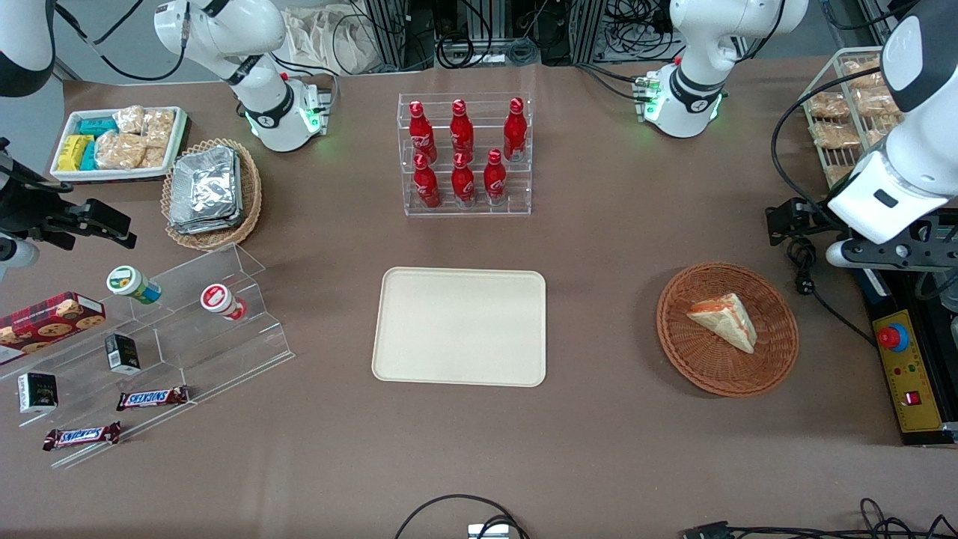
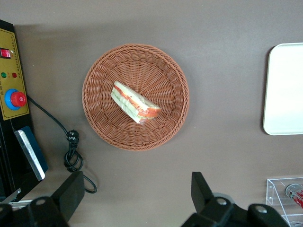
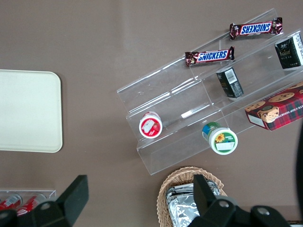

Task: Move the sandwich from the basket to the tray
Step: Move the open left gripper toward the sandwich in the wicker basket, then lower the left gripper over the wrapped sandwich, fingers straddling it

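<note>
The sandwich, a pale bread wedge with a red-orange filling edge, lies in the round reddish-brown wicker basket toward the working arm's end of the table. Both also show in the left wrist view: sandwich, basket. The cream-beige tray lies flat and bare at the table's middle; its edge shows in the left wrist view. My left gripper hovers high above the table beside the basket, a little farther from the front camera. In its wrist view the gripper is open and holds nothing.
A yellow control box with a red button and a cable lie beside the basket. A clear rack of red bottles stands farther back than the tray. Acrylic snack shelves and a tan foil-packet basket sit toward the parked arm's end.
</note>
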Motion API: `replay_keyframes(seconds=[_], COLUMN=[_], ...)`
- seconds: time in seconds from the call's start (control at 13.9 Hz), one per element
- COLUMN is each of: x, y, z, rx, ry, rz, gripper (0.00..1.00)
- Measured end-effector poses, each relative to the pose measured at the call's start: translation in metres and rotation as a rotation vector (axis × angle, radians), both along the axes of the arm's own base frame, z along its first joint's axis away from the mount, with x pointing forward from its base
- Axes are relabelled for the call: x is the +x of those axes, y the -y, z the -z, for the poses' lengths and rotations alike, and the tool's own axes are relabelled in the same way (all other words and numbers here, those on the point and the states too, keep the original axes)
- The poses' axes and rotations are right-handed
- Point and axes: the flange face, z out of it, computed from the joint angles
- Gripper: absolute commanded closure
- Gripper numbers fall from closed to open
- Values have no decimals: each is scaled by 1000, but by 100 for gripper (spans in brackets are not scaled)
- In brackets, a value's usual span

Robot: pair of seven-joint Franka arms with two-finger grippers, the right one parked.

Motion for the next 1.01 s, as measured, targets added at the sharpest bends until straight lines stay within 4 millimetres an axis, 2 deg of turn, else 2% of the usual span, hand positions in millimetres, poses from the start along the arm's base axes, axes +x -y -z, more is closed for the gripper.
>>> replay_keyframes(seconds=[0.43,0.58,0.72,1.01], x=[0,4,17,40], y=[-7,-9,-7,-5], z=[1,10,32,100], rx=[1,7,16,60], ry=[-13,-22,-8,12], rz=[-18,-103,-289,-690], gripper=[0,0,0,0])
